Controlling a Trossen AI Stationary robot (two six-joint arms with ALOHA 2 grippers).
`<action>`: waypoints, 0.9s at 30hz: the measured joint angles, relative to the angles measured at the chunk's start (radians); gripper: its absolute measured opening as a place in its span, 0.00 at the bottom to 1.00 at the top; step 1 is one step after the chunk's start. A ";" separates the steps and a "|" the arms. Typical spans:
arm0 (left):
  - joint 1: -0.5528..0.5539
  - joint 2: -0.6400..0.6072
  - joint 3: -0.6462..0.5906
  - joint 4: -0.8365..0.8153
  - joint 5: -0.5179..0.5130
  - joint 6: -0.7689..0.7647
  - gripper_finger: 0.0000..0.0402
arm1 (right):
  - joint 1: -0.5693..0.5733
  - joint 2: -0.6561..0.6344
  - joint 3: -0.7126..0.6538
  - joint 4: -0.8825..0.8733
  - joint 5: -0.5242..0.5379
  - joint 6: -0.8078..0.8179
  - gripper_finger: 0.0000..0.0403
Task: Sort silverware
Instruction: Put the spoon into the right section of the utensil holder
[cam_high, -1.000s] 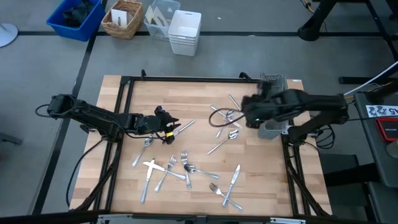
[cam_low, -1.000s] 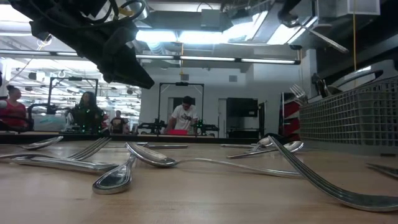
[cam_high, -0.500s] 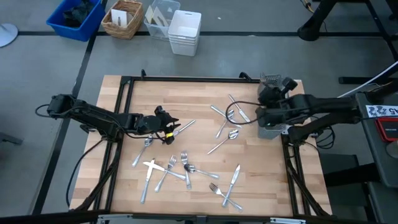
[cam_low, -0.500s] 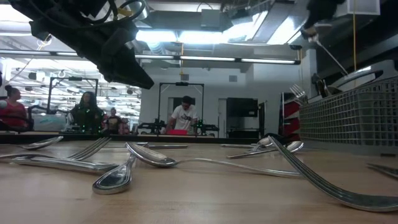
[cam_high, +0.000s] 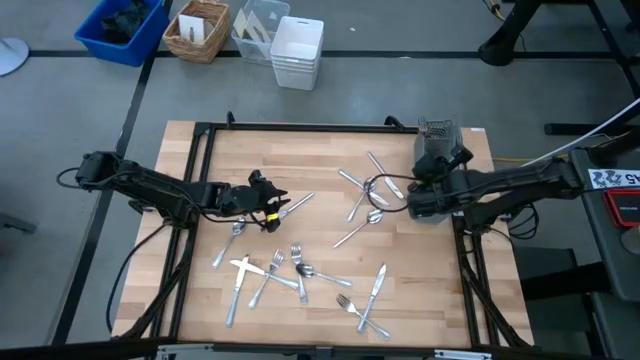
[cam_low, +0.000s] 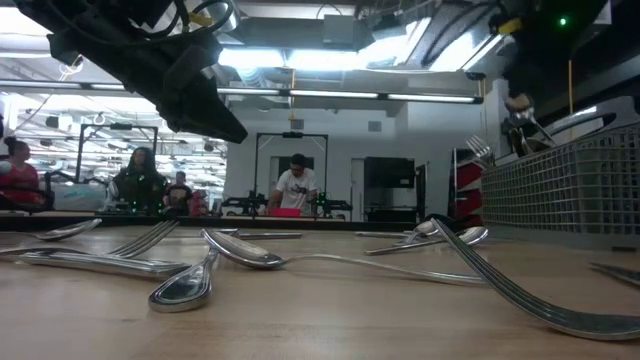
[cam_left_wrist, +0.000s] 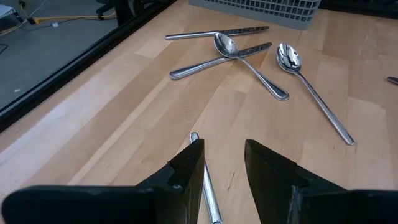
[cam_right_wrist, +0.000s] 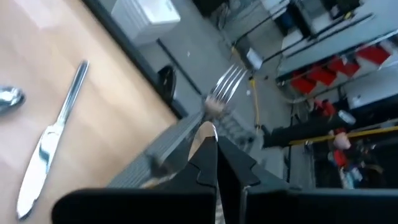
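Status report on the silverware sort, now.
Left gripper raised over the table, left of centre, jaws part open and empty. Right gripper shut at the caddy, grasping a utensil there. Silverware lies scattered on the table. Nothing obstructing.

The worktop (cam_high: 300, 165) is pale wood laid in butcher-block strips, smooth with a soft satin sheen, and framed by matt black metal rails (cam_high: 300, 127). The silverware (cam_high: 300, 272) is polished metal, mirror-bright, its spoon bowls (cam_left_wrist: 289, 57) throwing back the room lights. The caddy (cam_left_wrist: 258, 7) is grey plastic lattice with a dull finish, and each tool, the left one (cam_left_wrist: 221, 168) and the right one (cam_right_wrist: 214, 163), has matt black, plastic-looking fingers.
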 joint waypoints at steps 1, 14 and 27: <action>0.000 0.000 0.000 0.000 0.000 0.000 0.27 | 0.000 0.000 -0.013 0.001 -0.021 0.017 0.01; 0.000 0.000 0.000 0.000 0.000 0.000 0.27 | -0.001 0.000 -0.072 -0.004 -0.197 0.040 0.01; 0.000 -0.005 0.000 -0.114 0.009 -0.164 0.27 | -0.001 0.000 -0.074 0.000 -0.296 0.021 0.17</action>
